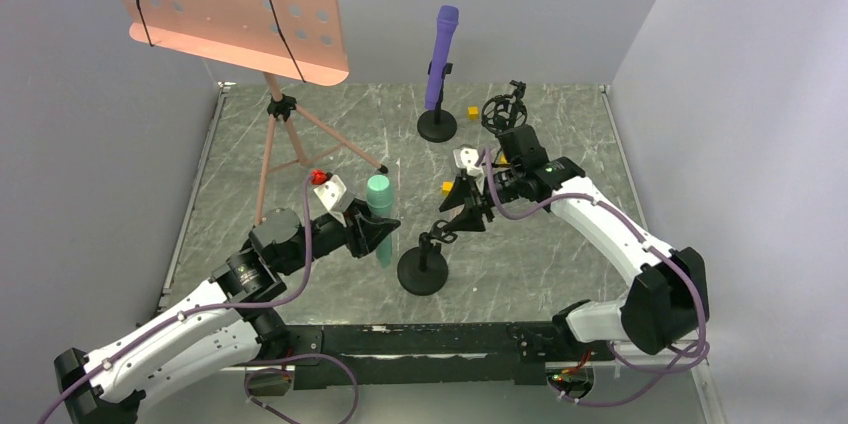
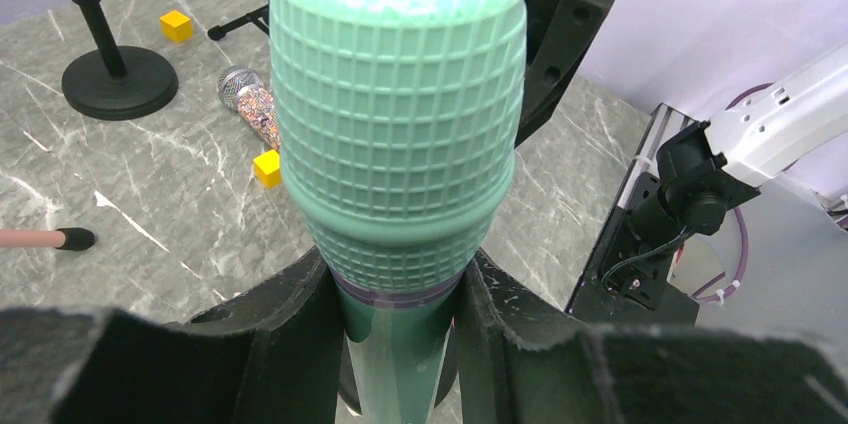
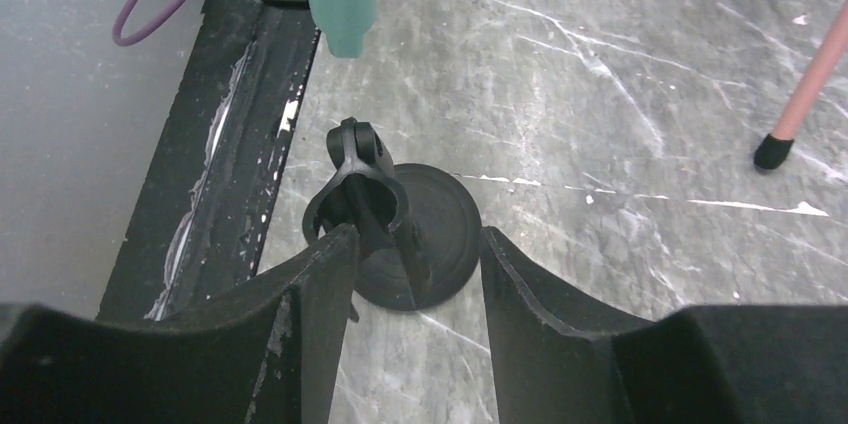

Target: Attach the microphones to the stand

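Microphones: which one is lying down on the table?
The glittery copper microphone, beside a yellow cube. The purple microphone stands clipped in a stand, and the left gripper holds the green microphone upright.

The left arm [image 1: 190,324] is extended forward and inward, its gripper [image 1: 380,233] clamped on the mint green microphone [image 2: 398,134] just below the head. The right arm [image 1: 610,229] is bent inward, its gripper [image 1: 466,206] angled downward, fingers [image 3: 318,294] held apart.
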You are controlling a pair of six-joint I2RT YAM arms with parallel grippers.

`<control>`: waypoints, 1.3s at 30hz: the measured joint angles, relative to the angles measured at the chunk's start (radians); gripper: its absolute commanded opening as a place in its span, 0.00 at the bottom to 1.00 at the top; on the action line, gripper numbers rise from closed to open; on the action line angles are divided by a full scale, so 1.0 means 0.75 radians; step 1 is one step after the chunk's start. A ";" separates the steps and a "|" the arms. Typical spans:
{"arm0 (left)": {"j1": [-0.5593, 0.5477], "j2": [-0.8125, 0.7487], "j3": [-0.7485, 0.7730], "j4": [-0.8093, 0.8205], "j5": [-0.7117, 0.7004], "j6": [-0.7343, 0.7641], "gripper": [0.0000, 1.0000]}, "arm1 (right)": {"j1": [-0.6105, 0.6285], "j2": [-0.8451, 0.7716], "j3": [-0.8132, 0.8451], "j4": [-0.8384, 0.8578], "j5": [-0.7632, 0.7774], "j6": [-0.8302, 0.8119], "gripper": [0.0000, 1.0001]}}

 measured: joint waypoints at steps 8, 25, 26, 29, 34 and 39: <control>0.000 -0.008 -0.014 0.006 0.000 -0.005 0.00 | 0.054 0.085 0.001 0.006 0.013 -0.005 0.09; 0.000 -0.038 -0.024 -0.005 0.000 -0.006 0.00 | 0.065 0.061 0.015 0.230 0.298 0.270 0.00; 0.000 -0.039 -0.024 -0.004 0.000 -0.006 0.00 | 0.066 0.058 0.014 0.248 0.318 0.286 0.00; 0.000 -0.037 -0.024 -0.005 0.000 -0.006 0.00 | 0.065 0.038 -0.005 0.305 0.378 0.331 0.00; 0.000 -0.027 -0.024 0.000 0.001 -0.007 0.00 | 0.065 0.009 -0.037 0.329 0.393 0.345 0.51; 0.000 -0.017 -0.024 0.001 0.001 -0.007 0.00 | 0.036 -0.027 -0.050 0.342 0.364 0.356 0.77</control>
